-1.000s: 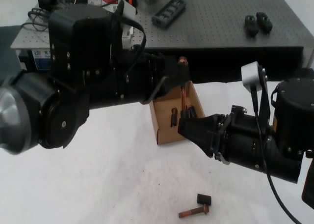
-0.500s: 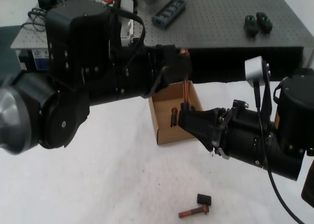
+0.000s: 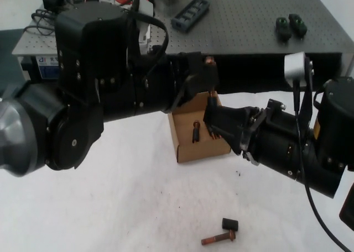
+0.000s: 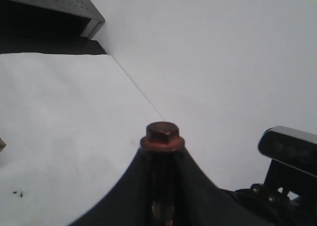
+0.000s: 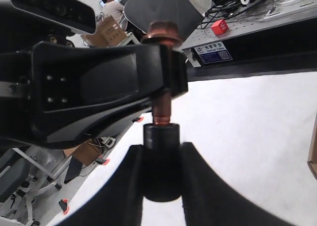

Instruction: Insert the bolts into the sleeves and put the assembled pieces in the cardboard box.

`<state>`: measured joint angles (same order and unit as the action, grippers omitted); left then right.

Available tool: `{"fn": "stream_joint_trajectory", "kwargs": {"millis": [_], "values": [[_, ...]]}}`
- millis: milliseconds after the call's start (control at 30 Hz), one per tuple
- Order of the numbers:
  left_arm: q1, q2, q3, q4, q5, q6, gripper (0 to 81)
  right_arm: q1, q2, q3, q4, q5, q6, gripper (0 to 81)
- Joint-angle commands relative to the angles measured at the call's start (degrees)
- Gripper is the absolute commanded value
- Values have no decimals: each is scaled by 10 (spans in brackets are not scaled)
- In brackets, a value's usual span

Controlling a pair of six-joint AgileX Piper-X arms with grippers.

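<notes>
- Copper-coloured, a loose bolt (image 3: 218, 239) lies on its side on the white tabletop (image 3: 127, 208) close to the near edge, right of the middle. A short black loose sleeve (image 3: 230, 224) lies just beyond its head end, close by or touching.
- Farther in, the right pincer (image 5: 161, 154) comes from the tabletop's right side. Its two fingers are clamped on a black sleeve (image 5: 161, 137), which stands upright with its open end up.
- Directly above, the left pincer (image 4: 162, 159) comes from the left side and is closed tight on the shank of a copper bolt (image 4: 162, 136), just under the flanged hex head. The bolt hangs upright, head up.
- In the right wrist view the bolt's lower end meets the sleeve's top opening, in line with it. How far it has gone in cannot be told.
- In the high view both pincers sit over the far right corner of the cardboard box (image 3: 202, 151), which stands open on the tabletop toward the far edge, near its middle.
- At least two assembled pieces (image 3: 196, 131), bolts with dark sleeves on them, lie in the box.
- Beyond the far edge stands a perforated metal plate (image 3: 249, 36) carrying a black tray (image 3: 190, 12) and two dark round parts (image 3: 283, 26).
</notes>
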<state>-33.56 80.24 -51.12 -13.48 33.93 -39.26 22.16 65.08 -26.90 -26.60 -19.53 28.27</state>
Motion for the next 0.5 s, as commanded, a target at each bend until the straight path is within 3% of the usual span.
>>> {"fn": "stream_joint_trajectory", "kwargs": {"millis": [0, 67, 133, 167, 233, 333, 467], "values": [[-1, -6, 0, 0, -2, -2, 6, -5, -1, -8, -21, 16, 0, 48], [-1, -6, 0, 0, 23, -2, 1, -5, -1, -8, -21, 9, 0, 48], [-1, -6, 0, 0, 45, -2, 76, -5, -1, -8, -21, 9, -10, 48], [-1, -6, 0, 0, 48, -2, 135, -5, 0, -8, -21, 9, -13, 48], [-1, -6, 0, 0, 46, 1, 344, -8, 0, -8, -21, 9, -14, 48], [-1, -6, 0, 4, 1, -4, 586, -24, 0, -8, -11, 26, -31, 48], [-1, -6, 0, 32, -23, 17, 593, -69, 26, -31, 43, 48, -78, 48]]}}
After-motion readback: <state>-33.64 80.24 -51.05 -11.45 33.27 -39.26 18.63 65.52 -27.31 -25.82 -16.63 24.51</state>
